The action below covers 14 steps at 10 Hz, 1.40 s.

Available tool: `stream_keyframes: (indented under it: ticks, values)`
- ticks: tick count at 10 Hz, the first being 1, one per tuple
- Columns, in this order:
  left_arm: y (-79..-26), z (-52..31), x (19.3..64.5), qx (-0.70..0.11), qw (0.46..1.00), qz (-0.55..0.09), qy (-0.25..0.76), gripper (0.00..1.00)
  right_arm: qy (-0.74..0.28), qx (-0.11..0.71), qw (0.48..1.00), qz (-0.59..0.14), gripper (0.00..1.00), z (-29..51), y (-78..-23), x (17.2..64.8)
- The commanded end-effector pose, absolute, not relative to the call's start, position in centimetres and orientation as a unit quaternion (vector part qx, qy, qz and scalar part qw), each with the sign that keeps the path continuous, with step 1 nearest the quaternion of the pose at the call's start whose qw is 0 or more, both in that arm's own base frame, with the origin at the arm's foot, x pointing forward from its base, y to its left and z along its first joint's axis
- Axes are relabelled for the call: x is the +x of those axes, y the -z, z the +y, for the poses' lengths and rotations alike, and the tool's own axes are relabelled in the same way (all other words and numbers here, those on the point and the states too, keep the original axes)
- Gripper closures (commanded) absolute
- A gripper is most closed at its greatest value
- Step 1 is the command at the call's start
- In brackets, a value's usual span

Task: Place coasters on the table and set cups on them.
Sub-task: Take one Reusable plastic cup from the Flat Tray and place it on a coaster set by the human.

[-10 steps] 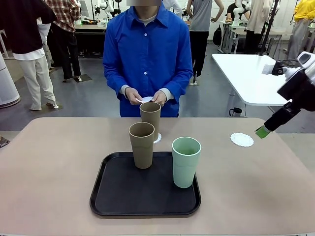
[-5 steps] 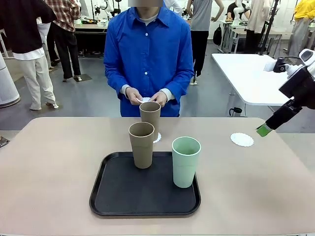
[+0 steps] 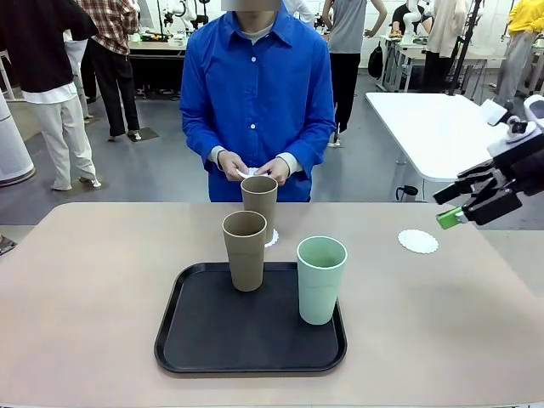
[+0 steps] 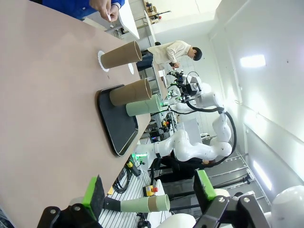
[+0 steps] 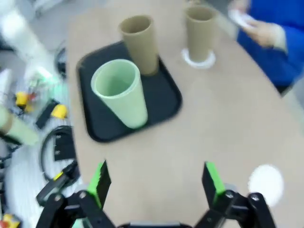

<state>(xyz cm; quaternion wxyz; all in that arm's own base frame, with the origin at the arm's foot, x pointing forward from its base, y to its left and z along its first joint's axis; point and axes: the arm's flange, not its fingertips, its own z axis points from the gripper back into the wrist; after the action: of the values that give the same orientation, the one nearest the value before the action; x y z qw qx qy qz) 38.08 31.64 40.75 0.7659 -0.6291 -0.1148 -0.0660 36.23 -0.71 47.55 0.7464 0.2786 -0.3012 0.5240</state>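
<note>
Front view. Done: one tan cup [image 3: 259,197] standing on a coaster [image 3: 271,239], far middle of the table [image 3: 85,280]; second coaster [image 3: 418,241] laid bare, far right. Left to do: second tan cup [image 3: 245,251] and mint cup [image 3: 321,279], both on the black tray [image 3: 195,340]; third coaster [image 3: 252,172] in the person's hands [image 3: 275,168]. Above the bare coaster's right, the right gripper [image 3: 442,211], fingers spread, empty; the left gripper [image 4: 149,190] likewise spread. Surface smooth, beige. Busy lab beyond; white table [image 3: 425,127] far right.
</note>
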Motion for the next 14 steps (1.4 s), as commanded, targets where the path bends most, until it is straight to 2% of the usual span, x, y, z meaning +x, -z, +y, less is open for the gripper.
stream_keyframes:
  ticks: [1,4,5,6,7,9,10,12,14]
  values:
    - [-41.0,31.7,37.9,-0.631,0.764,-0.115,0.067,0.0,-0.578,0.353,0.676,-0.292,0.0,-0.9,-45.5,39.6]
    - [-41.0,31.7,37.9,-0.631,0.764,-0.115,0.067,0.0,-0.63,0.387,0.604,-0.298,0.0,-0.1,-42.6,38.9]
    - [-41.0,31.7,37.9,-0.631,0.764,-0.115,0.067,0.0,-0.618,0.385,0.611,-0.311,0.0,-0.1,-42.6,39.0]
    - [-41.0,31.7,37.9,-0.631,0.764,-0.115,0.067,0.0,-0.55,0.342,0.686,-0.332,0.0,0.4,-43.3,38.7]
    - [-41.0,31.7,37.9,-0.631,0.764,-0.115,0.067,0.0,-0.62,0.395,0.608,-0.299,0.0,0.4,-42.1,38.2]
    - [-41.0,31.7,37.9,-0.631,0.764,-0.115,0.067,0.0,-0.62,0.395,0.608,-0.299,0.0,0.4,-42.1,38.2]
    - [-41.0,31.7,37.9,-0.631,0.764,-0.115,0.067,0.0,-0.607,0.384,0.628,-0.301,0.0,0.1,-42.4,38.4]
    - [-41.0,31.7,37.9,-0.631,0.764,-0.115,0.067,0.0,-0.617,0.372,0.606,-0.338,0.0,1.0,-38.6,37.8]
    - [-41.0,31.7,37.9,-0.631,0.764,-0.115,0.067,0.0,-0.61,0.402,0.592,-0.341,0.0,1.3,-34.7,37.7]
